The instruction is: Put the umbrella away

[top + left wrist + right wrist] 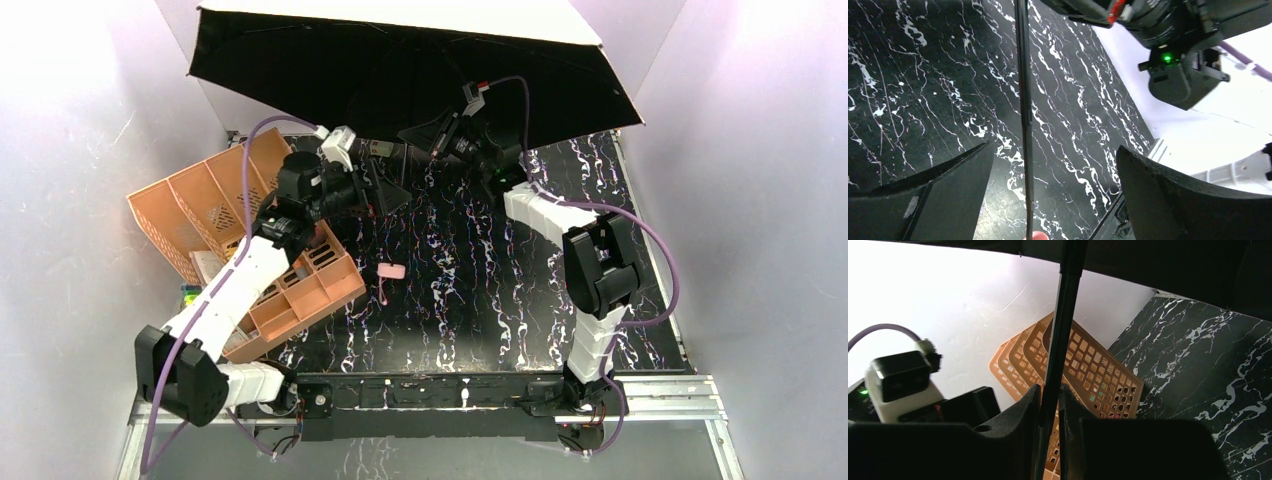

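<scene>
The umbrella (400, 70) lies open at the far side of the table (480, 300), its shaft clamped in the right hand (1049, 405), probably to steady it, while the left hand (1053, 146) straddles that shaft with its 2 fingers (948, 190) spread wide, seemingly poised to collapse it.

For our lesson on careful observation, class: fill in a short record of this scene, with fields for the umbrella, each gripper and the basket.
umbrella: open, black canopy over the far end of the table
handle: pink, at the shaft's near end
left gripper: open, fingers either side of the shaft, not touching it
right gripper: closed on the shaft, just below the canopy
basket: orange, tilted, at the table's left side
progress: umbrella not yet folded
</scene>
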`<state>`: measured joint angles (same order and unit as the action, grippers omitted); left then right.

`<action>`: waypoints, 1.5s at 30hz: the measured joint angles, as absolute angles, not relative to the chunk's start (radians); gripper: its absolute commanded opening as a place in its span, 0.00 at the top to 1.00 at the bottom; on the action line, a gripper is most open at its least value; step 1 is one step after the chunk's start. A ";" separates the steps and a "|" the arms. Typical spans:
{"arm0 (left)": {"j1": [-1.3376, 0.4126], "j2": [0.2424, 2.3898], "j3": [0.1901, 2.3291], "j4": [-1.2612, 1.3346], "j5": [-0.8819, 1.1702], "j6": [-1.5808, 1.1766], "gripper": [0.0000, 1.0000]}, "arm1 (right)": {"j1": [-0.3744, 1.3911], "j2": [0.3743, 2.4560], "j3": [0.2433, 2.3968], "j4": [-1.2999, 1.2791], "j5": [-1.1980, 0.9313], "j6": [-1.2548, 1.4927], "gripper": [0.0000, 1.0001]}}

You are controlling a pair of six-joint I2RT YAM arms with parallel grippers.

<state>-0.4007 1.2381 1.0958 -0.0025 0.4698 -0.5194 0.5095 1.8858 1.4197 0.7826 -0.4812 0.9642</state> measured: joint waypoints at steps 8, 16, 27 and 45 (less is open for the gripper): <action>-0.443 1.332 1.074 0.083 0.467 -0.533 0.31 | 0.503 1.837 1.352 0.823 -0.485 0.992 1.00; -0.454 1.374 1.032 0.203 0.501 -0.566 0.41 | 0.481 1.811 1.296 0.927 -0.504 1.082 1.00; -0.455 1.419 1.018 0.428 0.594 -0.638 0.32 | 0.426 1.807 1.275 1.077 -0.579 1.239 1.00; -0.466 1.570 1.195 0.553 0.738 -0.714 1.00 | 0.412 1.720 1.181 1.106 -0.627 1.249 1.00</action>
<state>-0.4660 1.5700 1.1950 0.5533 0.7383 -0.7136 0.4122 1.7195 1.1809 1.1065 -0.6270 1.2488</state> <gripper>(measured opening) 0.165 0.207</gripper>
